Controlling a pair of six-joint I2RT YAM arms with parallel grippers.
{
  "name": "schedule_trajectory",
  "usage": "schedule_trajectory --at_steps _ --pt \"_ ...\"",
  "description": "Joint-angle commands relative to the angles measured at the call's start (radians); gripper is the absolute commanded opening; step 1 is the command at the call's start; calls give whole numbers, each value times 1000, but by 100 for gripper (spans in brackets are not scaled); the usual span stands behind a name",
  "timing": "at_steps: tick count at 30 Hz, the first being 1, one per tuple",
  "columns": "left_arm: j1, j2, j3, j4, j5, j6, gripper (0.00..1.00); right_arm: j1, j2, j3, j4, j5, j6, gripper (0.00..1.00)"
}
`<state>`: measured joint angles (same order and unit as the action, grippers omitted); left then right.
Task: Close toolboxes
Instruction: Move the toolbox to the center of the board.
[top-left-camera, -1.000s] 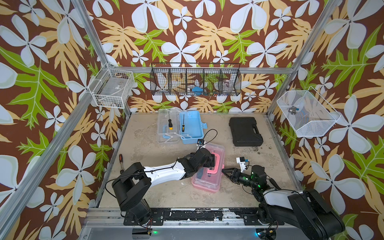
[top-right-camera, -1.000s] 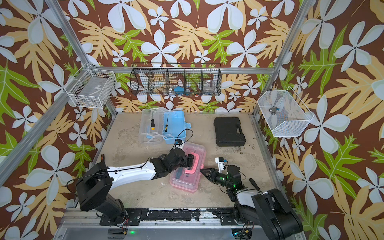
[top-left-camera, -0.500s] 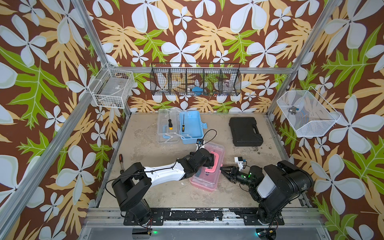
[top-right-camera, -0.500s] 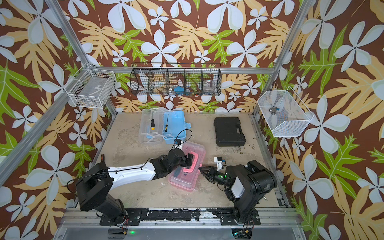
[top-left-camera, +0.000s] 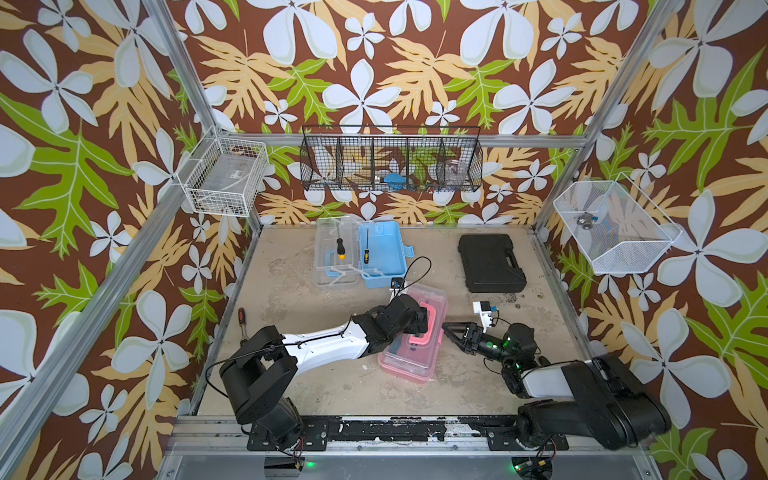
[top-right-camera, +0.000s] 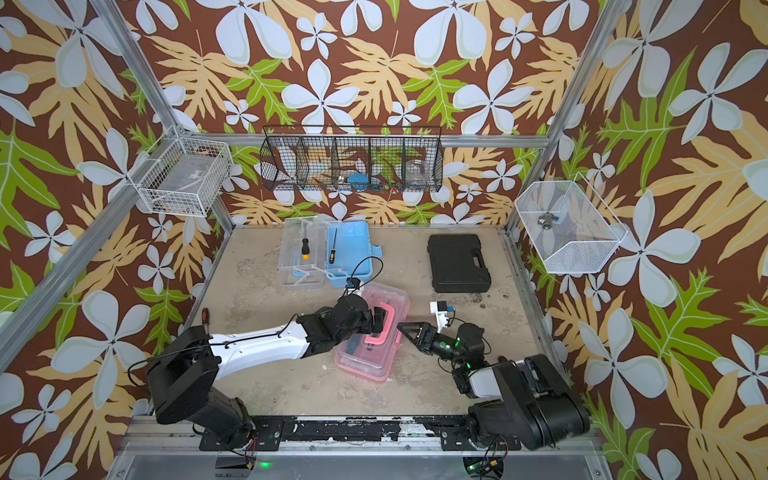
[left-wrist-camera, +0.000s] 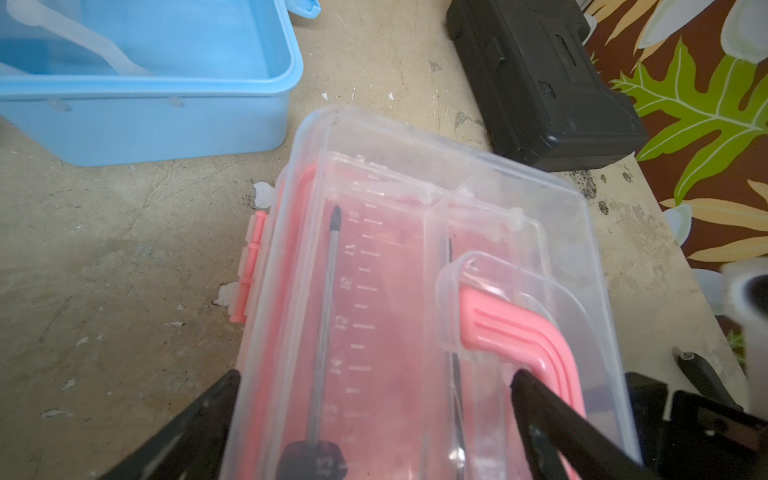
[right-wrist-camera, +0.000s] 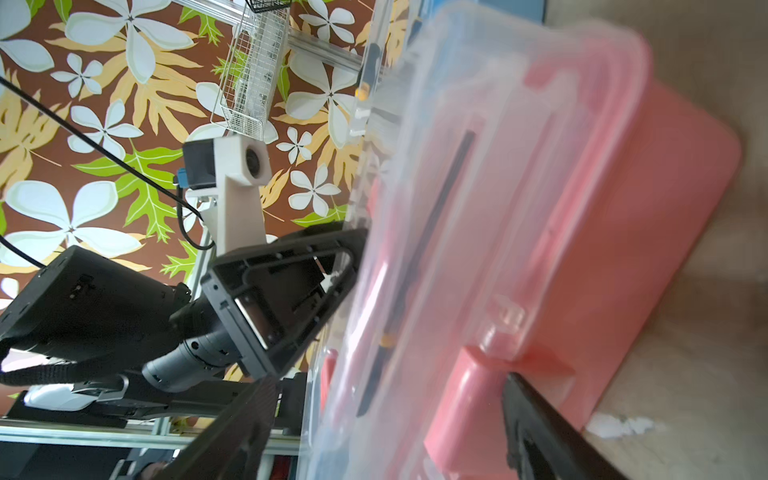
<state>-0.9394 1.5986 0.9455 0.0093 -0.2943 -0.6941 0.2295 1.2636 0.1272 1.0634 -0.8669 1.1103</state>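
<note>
The pink toolbox (top-left-camera: 411, 357) (top-right-camera: 365, 361) lies mid-table with its clear lid down over the base. My left gripper (top-left-camera: 419, 322) (left-wrist-camera: 376, 376) hovers over it, open. One finger is beside the lid's edge and the other rests against the pink handle (left-wrist-camera: 511, 328). My right gripper (top-left-camera: 446, 330) (right-wrist-camera: 390, 378) is at the box's right side, open, with the lid's edge and the pink latch (right-wrist-camera: 469, 395) between its fingers. The light-blue toolbox (top-left-camera: 382, 253) (top-right-camera: 351, 249) stands open at the back, its clear lid (top-left-camera: 334, 257) folded flat to the left.
A black hard case (top-left-camera: 490, 262) lies shut at the back right. A red-handled screwdriver (top-left-camera: 242, 318) lies near the table's left edge. Two screwdrivers lie in the open blue box. Wire baskets hang on the back and side walls.
My right gripper's jaws have spread wider at the pink toolbox's side, and the right arm has shifted its pose behind it. The left arm has barely moved.
</note>
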Motion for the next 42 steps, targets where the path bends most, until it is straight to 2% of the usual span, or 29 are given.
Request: schedule_trajectory --at_steps 1,4,7,10,13,20,24,29,34,39,42 --pt "2 32 10 -49 132 -53 100 1 -171 126 -627 94 -336 91" --pt "8 73 39 -43 136 -61 98 -52 -264 236 -885 102 -438 90" --pt "14 107 76 -36 127 -77 92 -56 -254 366 -1150 205 -570 88" --pt "26 137 125 -46 103 -84 84 -51 -237 444 -1282 269 -622 87" --pt "37 157 160 -48 62 -96 80 11 -213 499 -1388 399 -647 86" --pt "49 188 221 -27 4 -111 77 143 -125 581 -1390 554 -614 82" --pt "47 147 208 28 8 -85 100 145 -36 640 -1422 607 -626 74" --pt "47 74 208 65 24 -10 100 158 41 702 -1428 659 -627 63" --pt "61 -7 241 22 -12 80 100 163 105 763 -1434 718 -630 45" --pt "146 -126 289 -91 -11 185 100 164 197 853 -1436 787 -639 41" --pt "213 -220 259 -139 -23 215 100 148 263 905 -1433 817 -649 36"
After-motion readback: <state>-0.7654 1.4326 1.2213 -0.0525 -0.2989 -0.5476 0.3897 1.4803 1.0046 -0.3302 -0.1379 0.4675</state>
